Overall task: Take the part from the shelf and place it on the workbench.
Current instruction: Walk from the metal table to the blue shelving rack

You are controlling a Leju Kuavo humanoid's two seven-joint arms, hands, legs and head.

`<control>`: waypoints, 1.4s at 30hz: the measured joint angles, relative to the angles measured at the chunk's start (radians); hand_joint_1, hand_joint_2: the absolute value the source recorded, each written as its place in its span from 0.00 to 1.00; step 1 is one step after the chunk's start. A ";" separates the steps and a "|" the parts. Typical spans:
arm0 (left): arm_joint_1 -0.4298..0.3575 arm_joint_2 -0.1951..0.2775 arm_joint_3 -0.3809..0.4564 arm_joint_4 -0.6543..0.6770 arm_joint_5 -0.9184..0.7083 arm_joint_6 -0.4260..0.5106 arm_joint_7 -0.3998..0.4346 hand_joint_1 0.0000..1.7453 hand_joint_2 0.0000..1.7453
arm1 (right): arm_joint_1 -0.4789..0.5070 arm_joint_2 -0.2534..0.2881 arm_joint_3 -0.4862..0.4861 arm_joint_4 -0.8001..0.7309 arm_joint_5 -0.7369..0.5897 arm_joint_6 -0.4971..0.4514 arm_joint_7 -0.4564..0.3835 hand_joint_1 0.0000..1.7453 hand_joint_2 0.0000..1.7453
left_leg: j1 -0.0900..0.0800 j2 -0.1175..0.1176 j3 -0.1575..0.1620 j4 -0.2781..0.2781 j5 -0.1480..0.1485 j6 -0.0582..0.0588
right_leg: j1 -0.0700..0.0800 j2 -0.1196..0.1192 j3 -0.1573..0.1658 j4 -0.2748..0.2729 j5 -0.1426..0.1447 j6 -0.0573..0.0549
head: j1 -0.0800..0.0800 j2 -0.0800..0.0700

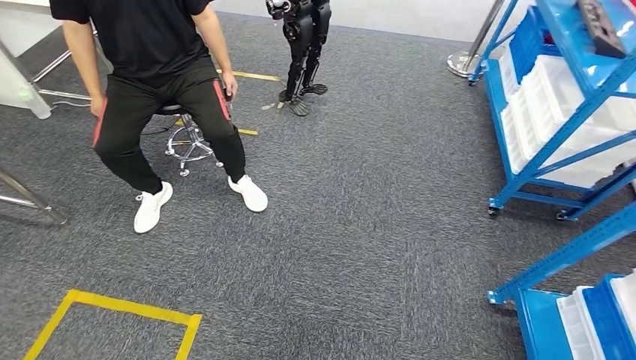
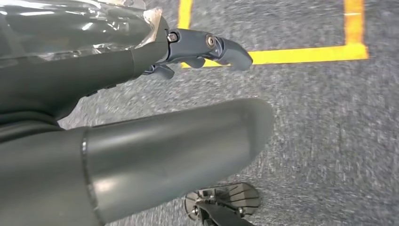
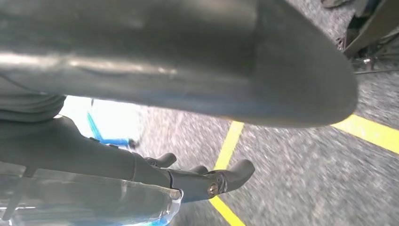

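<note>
**Grey carpet, the part on the shelf, both hands free**

Grey carpet [image 1: 360,225] takes most of the head view. We see a dark part [image 1: 600,26] on the top level of the far shelf [image 1: 525,161], at the right side. In the wrist views both hands hang over the carpet beside lines of yellow tape [image 2: 301,54], so the part lies well apart from them and neither hand touches it.

We count two blue shelves: the far shelf, which carries white bins [image 1: 555,97], and a near shelf [image 1: 559,259] at the lower right. There is one person [image 1: 150,67] in black clothes and white shoes, who sits on one stool [image 1: 187,139]. One small black robot [image 1: 304,45] stands behind. One square of the yellow tape is marked on the carpet at the lower left.

The left hand [image 2: 122,70] has its fingers [image 2: 221,49] stretched out and only a little bent, apart from the thick thumb; it holds nothing. The right hand [image 3: 141,169] is the same: its fingers [image 3: 221,181] lie loosely spread, away from the thumb, and touch nothing.
</note>
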 joint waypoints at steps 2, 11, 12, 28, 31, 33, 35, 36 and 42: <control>0.001 0.000 0.000 0.000 -0.005 0.000 -0.001 0.00 0.00 | -0.003 0.002 -0.003 0.000 0.000 0.000 0.003 0.00 0.00 | -0.004 0.030 -0.002 -0.001 0.000 0.005 | 0.000 -0.037 -0.066 0.131 -0.054 -0.005 | 0.004 0.000; -0.004 0.002 -0.002 0.000 -0.009 0.004 0.000 0.00 0.00 | -0.007 0.004 -0.008 0.000 0.009 0.000 0.004 0.00 0.00 | -0.015 0.132 0.016 0.000 -0.016 -0.024 | 0.006 -0.126 0.060 -0.094 0.032 0.003 | 0.002 0.000; -0.005 0.002 -0.002 0.000 -0.009 0.006 0.000 0.00 0.00 | -0.006 0.005 -0.008 0.000 0.010 0.000 0.003 0.00 0.00 | -0.012 0.135 0.019 0.001 -0.019 -0.031 | 0.001 -0.113 0.061 -0.096 0.035 -0.006 | 0.001 0.000; 0.001 0.002 -0.001 0.001 -0.010 0.013 -0.006 0.00 0.00 | -0.001 0.006 -0.009 0.000 0.018 0.000 -0.001 0.00 0.00 | 0.009 -0.044 -0.010 0.029 -0.018 -0.026 | -0.005 0.060 0.022 -0.069 0.049 0.003 | -0.001 0.000; 0.002 0.002 -0.001 0.000 -0.010 0.013 -0.008 0.00 0.00 | -0.002 0.008 -0.011 0.000 0.018 0.000 -0.001 0.00 0.00 | 0.006 -0.002 -0.007 0.015 -0.006 -0.004 | -0.005 -0.018 -0.037 0.042 -0.005 -0.002 | 0.004 0.000; 0.003 0.003 -0.001 0.000 -0.010 0.013 -0.008 0.00 0.00 | -0.004 0.009 -0.012 0.000 0.018 0.000 -0.001 0.00 0.00 | 0.002 0.030 -0.009 0.014 -0.006 -0.001 | -0.006 -0.040 -0.099 0.167 -0.054 -0.003 | 0.006 0.000; 0.003 0.003 -0.001 0.000 -0.010 0.013 -0.008 0.00 0.00 | -0.002 0.008 -0.012 0.000 0.018 0.000 -0.001 0.00 0.00 | 0.001 0.059 -0.010 0.015 -0.007 -0.002 | -0.009 -0.048 -0.105 0.191 -0.055 0.011 | 0.006 0.000; 0.002 0.002 -0.001 0.000 -0.010 0.013 -0.008 0.00 0.00 | -0.001 0.008 -0.013 0.000 0.018 0.000 -0.001 0.00 0.00 | 0.001 0.071 -0.009 0.015 -0.008 -0.004 | -0.012 -0.055 -0.077 0.144 -0.037 0.020 | 0.006 0.000; -0.002 0.002 -0.001 0.000 -0.010 0.012 -0.008 0.00 0.00 | -0.004 0.008 -0.013 0.000 0.017 0.000 -0.002 0.00 0.00 | -0.002 0.129 0.011 0.013 -0.022 -0.039 | 0.002 -0.111 0.042 -0.074 0.033 -0.001 | -0.002 0.000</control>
